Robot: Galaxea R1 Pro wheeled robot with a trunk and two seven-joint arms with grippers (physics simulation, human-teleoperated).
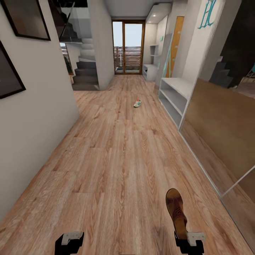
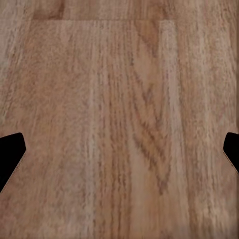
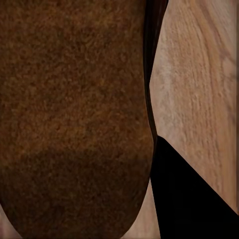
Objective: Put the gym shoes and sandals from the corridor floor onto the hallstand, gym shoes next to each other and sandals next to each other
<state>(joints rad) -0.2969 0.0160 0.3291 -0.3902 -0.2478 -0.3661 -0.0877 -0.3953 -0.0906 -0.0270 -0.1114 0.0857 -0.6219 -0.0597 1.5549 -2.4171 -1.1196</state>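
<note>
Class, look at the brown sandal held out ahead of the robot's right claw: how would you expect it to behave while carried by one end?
The brown sandal sticks straight out from the right claw without drooping, so it is probably fairly stiff. Gripped at one end, it may pivot or slip. Its flat sole suggests it should rest stably, not roll.

Teal script letters, seemingly "HC", on the white wall panel.
</note>
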